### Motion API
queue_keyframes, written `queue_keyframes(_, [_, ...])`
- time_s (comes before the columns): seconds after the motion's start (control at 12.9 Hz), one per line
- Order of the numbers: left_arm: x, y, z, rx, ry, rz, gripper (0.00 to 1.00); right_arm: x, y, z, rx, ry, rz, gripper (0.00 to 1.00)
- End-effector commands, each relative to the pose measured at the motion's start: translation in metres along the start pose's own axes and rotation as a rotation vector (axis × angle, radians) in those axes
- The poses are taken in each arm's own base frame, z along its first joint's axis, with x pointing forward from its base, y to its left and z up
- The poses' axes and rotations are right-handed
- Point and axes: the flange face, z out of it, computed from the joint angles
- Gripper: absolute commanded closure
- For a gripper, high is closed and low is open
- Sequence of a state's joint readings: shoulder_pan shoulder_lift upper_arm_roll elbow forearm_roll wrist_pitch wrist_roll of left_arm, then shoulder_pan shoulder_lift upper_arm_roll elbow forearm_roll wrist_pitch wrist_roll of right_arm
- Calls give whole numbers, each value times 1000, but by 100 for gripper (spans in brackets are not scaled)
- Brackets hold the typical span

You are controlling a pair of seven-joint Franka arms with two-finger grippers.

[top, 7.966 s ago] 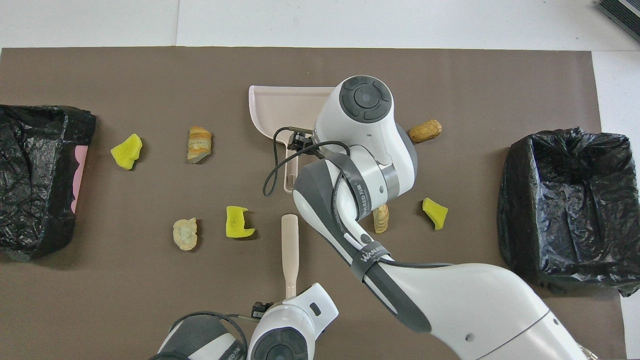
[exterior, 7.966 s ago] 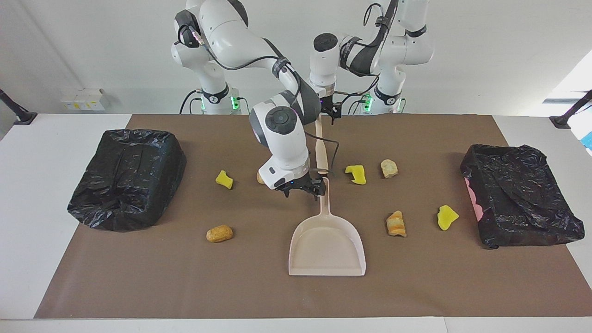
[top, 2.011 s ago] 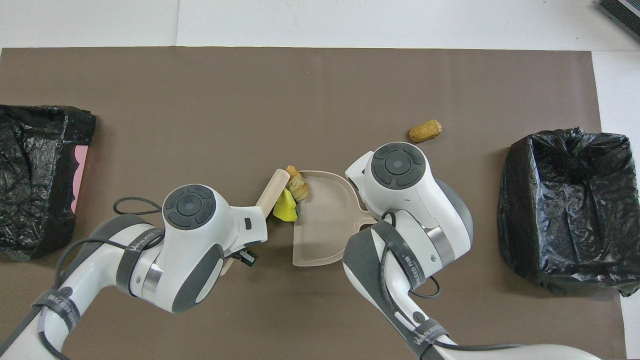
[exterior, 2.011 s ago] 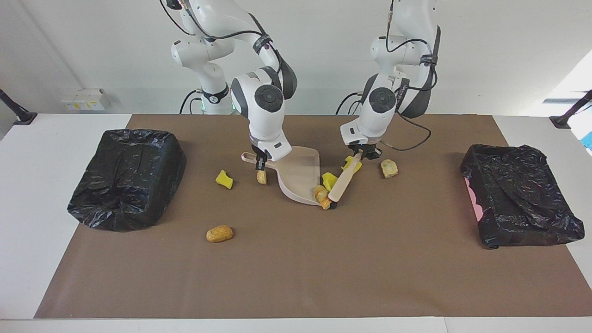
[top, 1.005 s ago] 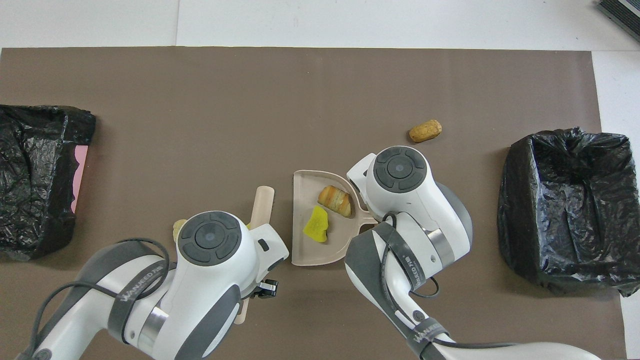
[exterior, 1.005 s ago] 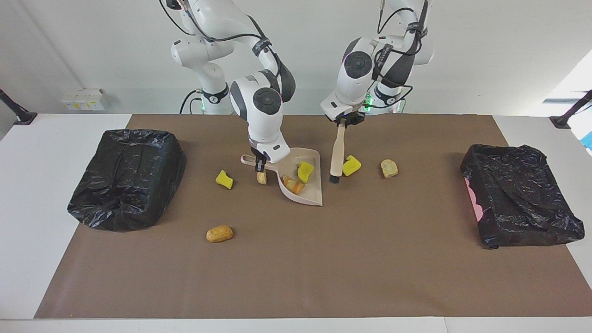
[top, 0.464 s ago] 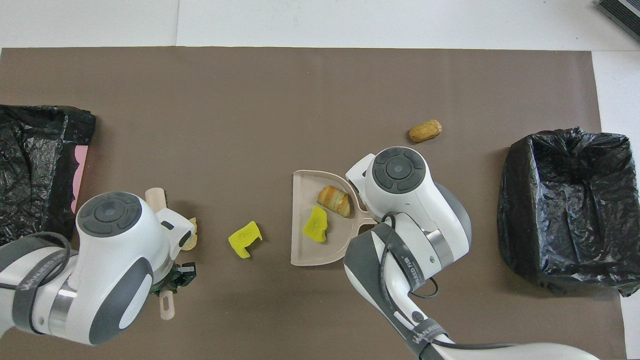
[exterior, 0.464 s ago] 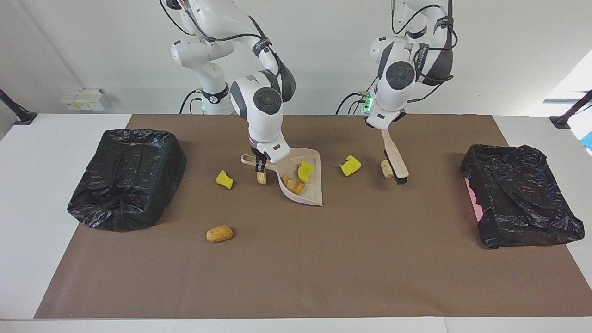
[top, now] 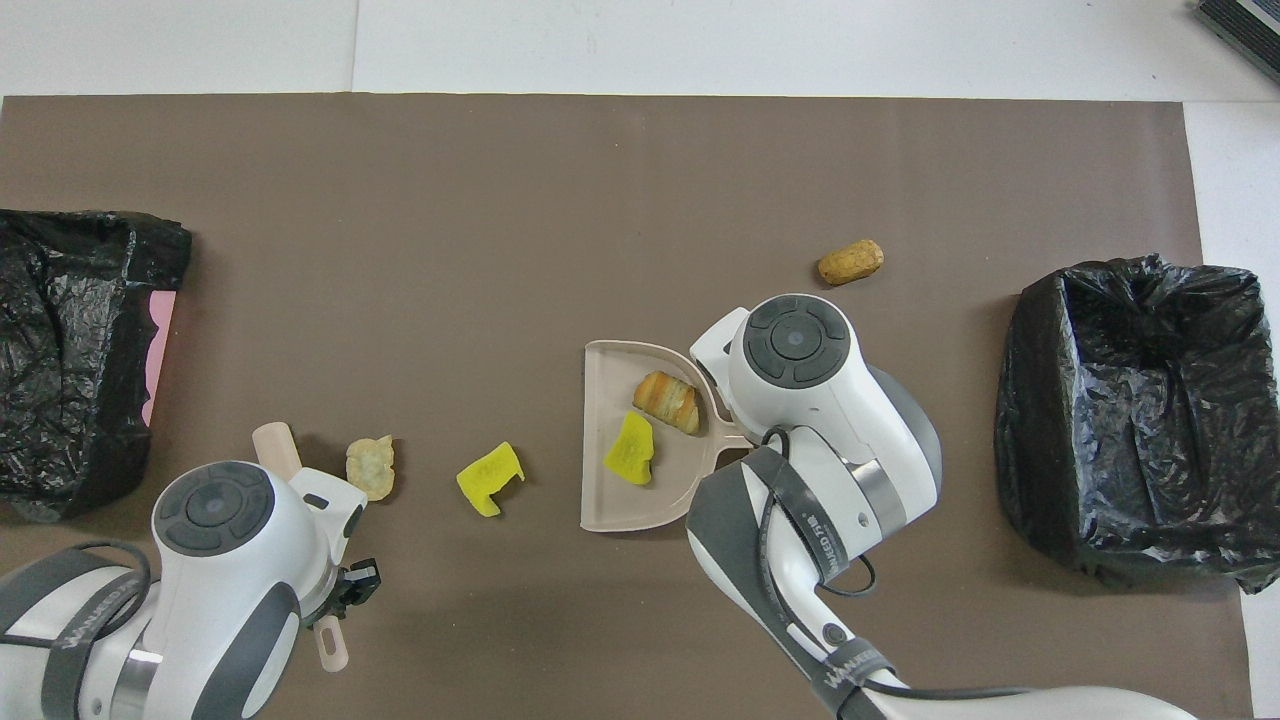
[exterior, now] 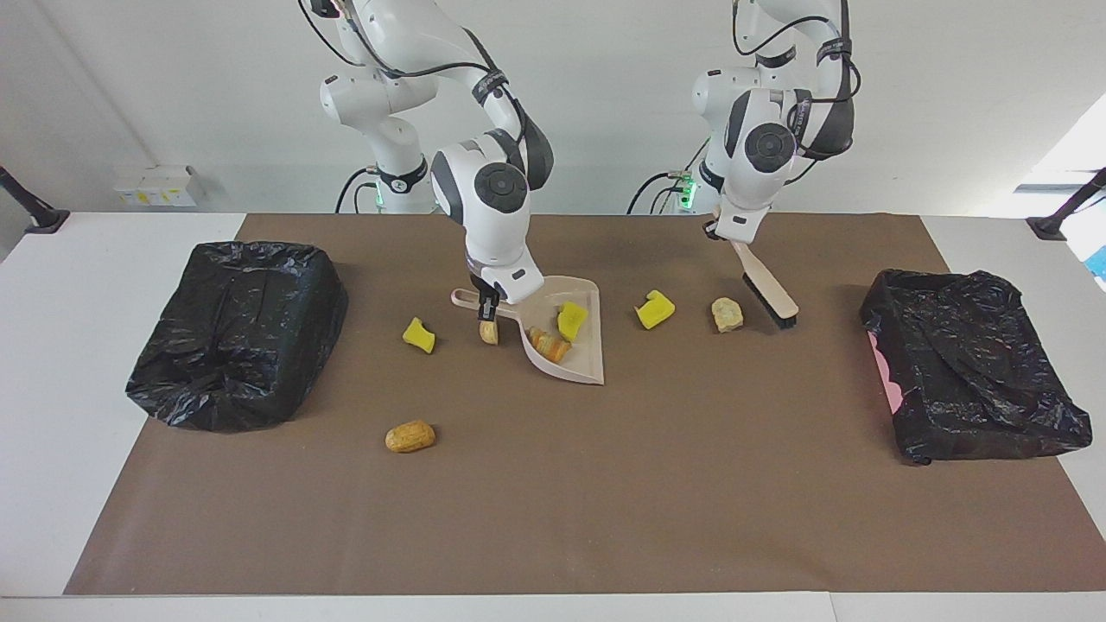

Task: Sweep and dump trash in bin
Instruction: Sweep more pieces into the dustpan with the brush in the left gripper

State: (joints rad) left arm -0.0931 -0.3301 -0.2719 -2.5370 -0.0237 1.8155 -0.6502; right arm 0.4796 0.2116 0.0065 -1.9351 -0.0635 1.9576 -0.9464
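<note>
My right gripper (exterior: 484, 304) is shut on the handle of the beige dustpan (exterior: 581, 363), which rests tilted on the brown mat. In the pan lie a yellow scrap (exterior: 570, 321) and a tan bread chunk (exterior: 550, 344). My left gripper (exterior: 721, 231) is shut on the brush (exterior: 765, 285), whose black bristles hang low beside a tan chunk (exterior: 727, 314), on the side toward the left arm's end. More trash lies loose: a yellow scrap (exterior: 654, 309) between that chunk and the pan, a tan piece (exterior: 489, 332) under the right gripper, a yellow scrap (exterior: 419, 335) and a tan lump (exterior: 409, 436).
A black-bagged bin (exterior: 238, 333) stands at the right arm's end of the mat and another (exterior: 968, 371), with pink showing at its edge, at the left arm's end. The mat (exterior: 553, 518) is bare farther from the robots than the trash.
My left arm has swung the brush from beside the dustpan toward the left arm's end, past the yellow scrap and the tan chunk. My right arm has moved the dustpan across the mat.
</note>
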Motion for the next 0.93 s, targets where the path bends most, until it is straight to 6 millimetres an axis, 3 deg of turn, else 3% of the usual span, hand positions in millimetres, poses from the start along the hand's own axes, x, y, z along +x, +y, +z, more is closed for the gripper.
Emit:
queue_keyframes(0.0, [-19, 24, 6, -27, 9, -20, 100, 9, -9, 0, -23, -2, -35, 100])
queue_keyframes(0.15, [-29, 55, 14, -73, 6, -10, 100, 13, -11, -1, -29, 1, -38, 100])
queue_keyframes(0.31, [-38, 82, 9, -155, 37, 13, 100, 17, -13, 1, -26, -2, -15, 100])
queue_keyframes(0.7, [-57, 113, -1, -185, 88, 147, 100, 32, -20, 6, -32, -2, 5, 100])
queue_keyframes(0.85, [-61, 136, -9, -225, 129, 189, 100, 32, -20, 7, -31, -3, 5, 100])
